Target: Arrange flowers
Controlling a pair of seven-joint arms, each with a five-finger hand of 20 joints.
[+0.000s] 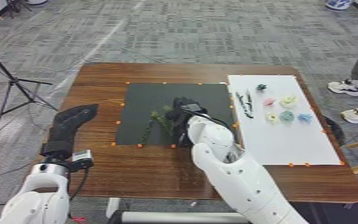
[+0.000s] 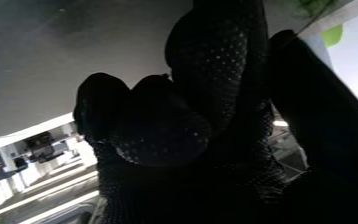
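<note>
Right hand (image 1: 182,122): positioned at the black sheet (image 1: 140,100); finger state cannot be determined. Left hand (image 1: 67,125): fingers extended and together, near the table's (image 1: 100,92) left side. Green sprigs (image 1: 149,131) lie on the black sheet, right of the left fingers, just beside the right hand. Flowers (image 1: 287,116) lie on the white sheet (image 1: 286,145), farther right, apart from the left fingers.
</note>
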